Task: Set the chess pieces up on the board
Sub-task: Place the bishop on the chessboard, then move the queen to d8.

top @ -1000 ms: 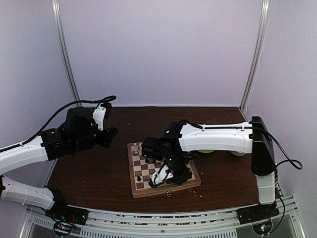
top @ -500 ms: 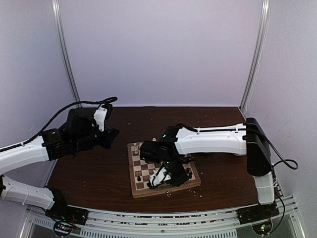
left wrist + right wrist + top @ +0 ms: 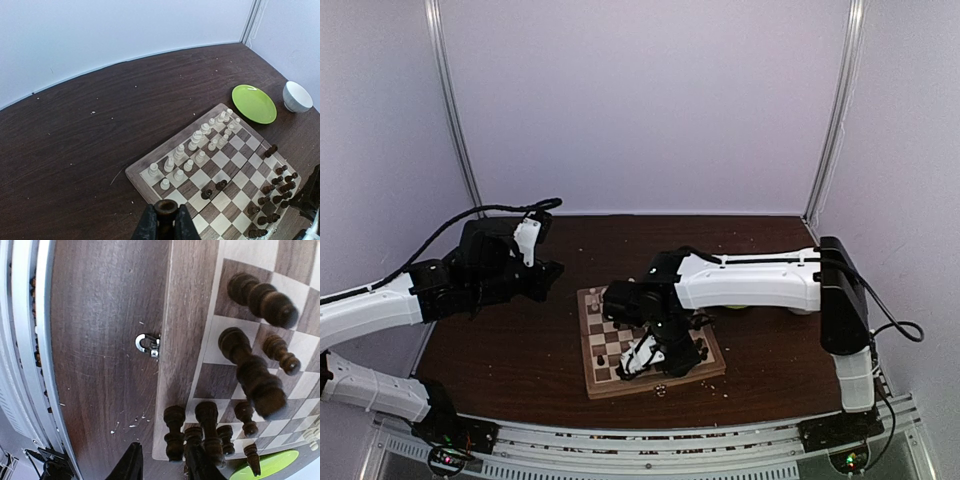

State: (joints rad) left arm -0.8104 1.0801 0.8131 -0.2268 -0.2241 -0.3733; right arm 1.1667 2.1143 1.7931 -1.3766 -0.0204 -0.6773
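The board (image 3: 610,335) lies at the table's near middle, and it shows in the left wrist view (image 3: 227,175) too. Cream chess pieces (image 3: 196,146) stand in two rows along its far-left side. Dark chess pieces (image 3: 277,186) crowd its right side, and two dark ones (image 3: 214,189) stand mid-board. My left gripper (image 3: 166,222) is shut on a dark brown piece (image 3: 166,207), held above the board's left corner (image 3: 542,272). My right gripper (image 3: 165,465) is open, low over the board's near edge (image 3: 638,358), with a dark piece (image 3: 174,437) standing between its fingers. Other dark pieces (image 3: 250,375) stand upright.
A round green plate (image 3: 254,103) and a white bowl (image 3: 298,96) sit beyond the board's right corner. The board's metal clasp (image 3: 150,345) faces the table's near edge, where the metal rail (image 3: 650,452) runs. White crumbs dot the dark table (image 3: 100,125).
My right arm has drawn a little leftward and nearer over the board's near edge. My left gripper has edged slightly right, still holding its dark piece.
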